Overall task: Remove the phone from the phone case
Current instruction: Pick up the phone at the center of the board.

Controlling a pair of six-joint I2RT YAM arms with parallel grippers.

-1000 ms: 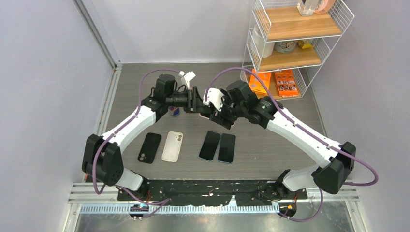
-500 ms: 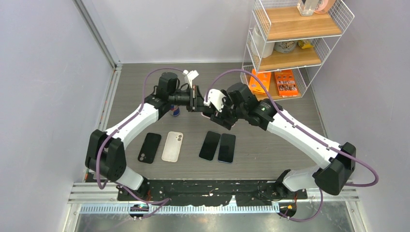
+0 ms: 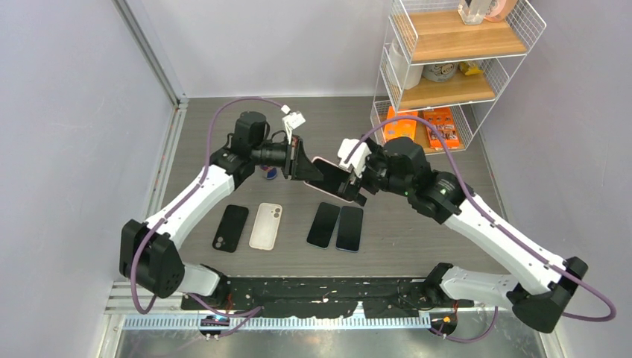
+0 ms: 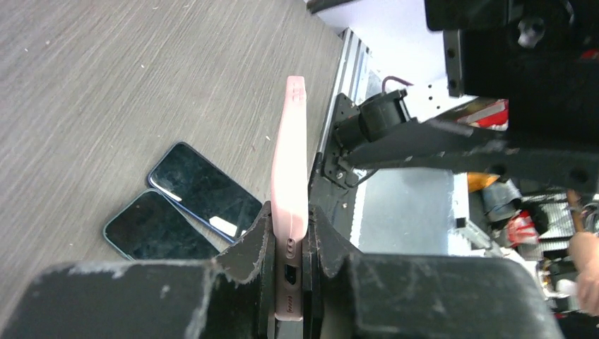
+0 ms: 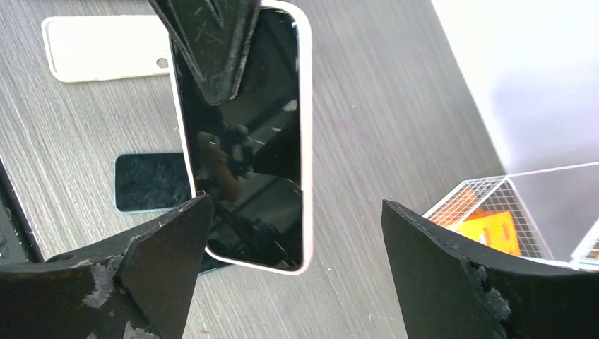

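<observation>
Above the bench [image 3: 402, 246], the left tool [image 4: 289, 212] is clamping the port end of the pink phone case [image 4: 289, 141], presenting the phone [image 5: 240, 127] inside it to the right tool [image 5: 297, 205], which is gaping open beside it, likely readying to pry.

Glossy glass phone [image 5: 240, 162], matt pink case [image 4: 289, 183]

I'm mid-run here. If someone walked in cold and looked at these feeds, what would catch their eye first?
First, the black-screened phone in its pale pink case, held in mid-air between the two arms, its end pinched by the shut left gripper. The right gripper stands wide open at the phone's other end. Below, on the grey table, a black case, a cream case and two dark phones lie in a row.
</observation>
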